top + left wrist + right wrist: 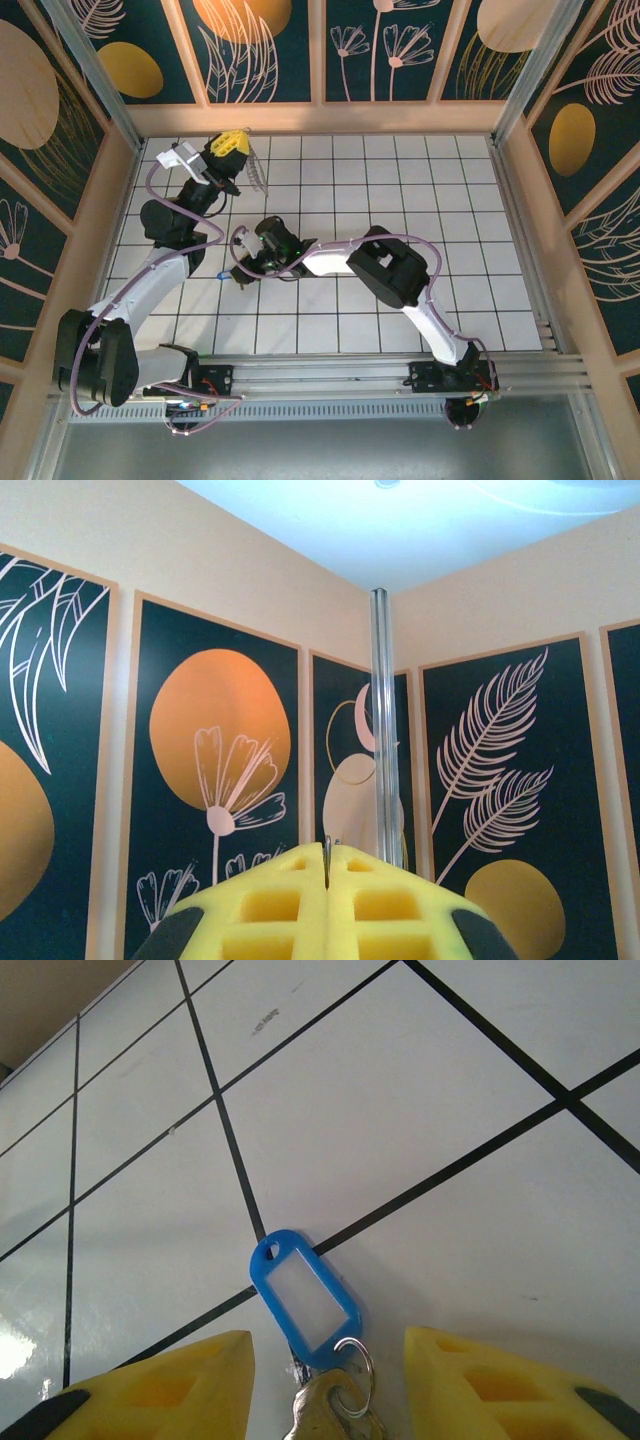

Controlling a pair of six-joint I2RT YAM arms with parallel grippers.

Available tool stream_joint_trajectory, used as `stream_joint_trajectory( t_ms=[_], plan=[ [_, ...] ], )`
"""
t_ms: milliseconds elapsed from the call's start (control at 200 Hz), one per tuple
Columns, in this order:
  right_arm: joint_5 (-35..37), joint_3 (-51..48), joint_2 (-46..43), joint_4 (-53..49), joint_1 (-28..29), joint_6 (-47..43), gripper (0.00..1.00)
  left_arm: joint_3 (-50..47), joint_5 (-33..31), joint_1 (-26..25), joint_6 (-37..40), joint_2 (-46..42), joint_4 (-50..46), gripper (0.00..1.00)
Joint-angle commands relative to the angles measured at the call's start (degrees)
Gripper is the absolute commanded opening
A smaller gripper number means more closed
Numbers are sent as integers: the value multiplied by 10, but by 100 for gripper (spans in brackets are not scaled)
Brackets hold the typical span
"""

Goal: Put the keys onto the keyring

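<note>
Plainly the keys (312, 1310) are light, stiff and slick: a blue tag and metal blades on a thin split ring; the flat tag or the blades look the surest hold; they lie flat on the tiled surface (430, 1100), between the spread fingers of the right hand (328, 1370); the left hand (328, 900), pressed together and raised, is away from the keyring (257, 172).
</note>
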Motion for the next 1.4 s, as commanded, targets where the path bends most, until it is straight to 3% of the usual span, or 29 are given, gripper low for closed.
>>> stream_joint_trajectory(
  t_ms=[0, 516, 801, 1046, 1396],
  plan=[
    [29, -5, -14, -59, 14, -14, 43, -4, -1, 5, -8, -13, 27, 0],
    [32, -12, -31, -61, 19, -16, 24, -6, 0, 5, -11, -11, 30, 0],
    [18, -30, -60, -43, 17, -5, 0, -4, 0, 5, -12, -11, 27, 0],
    [20, -61, -95, -25, 7, 2, 0, -11, 2, 4, -16, -12, 31, 0],
    [29, -232, -230, 62, -52, 35, 0, -24, 16, 5, -21, -23, 26, 0]
  ],
)
